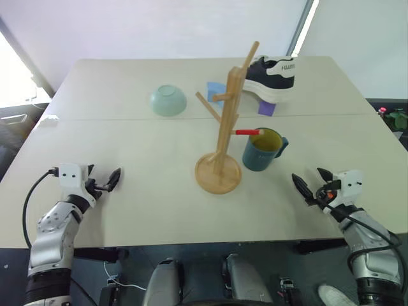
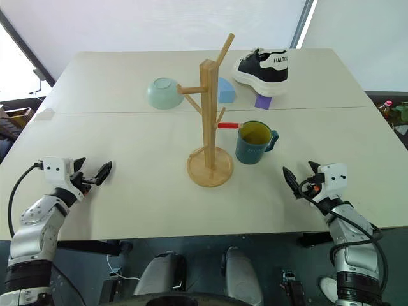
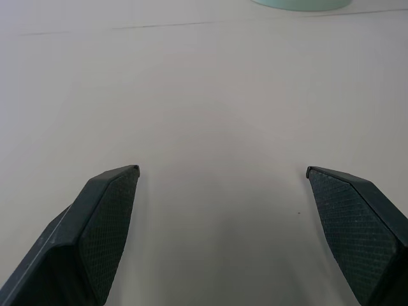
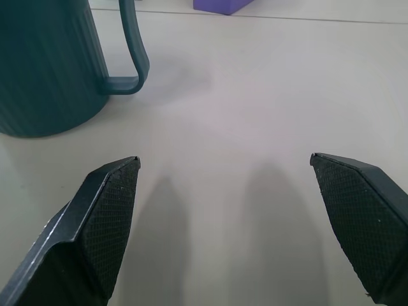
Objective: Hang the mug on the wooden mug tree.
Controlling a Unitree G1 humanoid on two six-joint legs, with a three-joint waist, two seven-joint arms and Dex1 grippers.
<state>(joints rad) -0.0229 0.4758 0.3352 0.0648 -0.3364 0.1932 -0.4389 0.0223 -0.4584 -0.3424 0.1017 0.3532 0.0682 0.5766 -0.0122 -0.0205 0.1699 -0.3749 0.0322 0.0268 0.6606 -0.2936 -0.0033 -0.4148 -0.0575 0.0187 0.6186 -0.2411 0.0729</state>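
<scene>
Near edge of the worktop [image 2: 146, 210]: the left gripper [image 2: 92, 174] lies at the near left and the right gripper [image 2: 299, 180] at the near right, each low over the pale surface and pointing toward the far side. In both wrist views the textured black fingers [image 3: 105, 217] stand spread wide apart with only bare surface between them; neither grips anything.

Centre: the wooden mug tree [image 2: 209, 121] stands upright on its round disc base, its angled pegs branching from the post. One red-tipped peg [image 2: 227, 125] reaches right toward the rim of the mug [image 2: 254, 144]. The mug, dark teal with a yellow-green inside, stands upright on the worktop just to the right of the tree's base, its handle turned to the right. It hangs on no peg. It is well apart from the right gripper, which lies nearer and further right; the right wrist view shows its ribbed wall and handle ahead of the fingers.

Far side: a pale mint-green bowl [image 2: 164, 93] sits upside down at left of the post; a blue block [image 2: 225, 90], a purple block [image 2: 264, 101] and a black-and-white sneaker [image 2: 262, 72] sit at right.
</scene>
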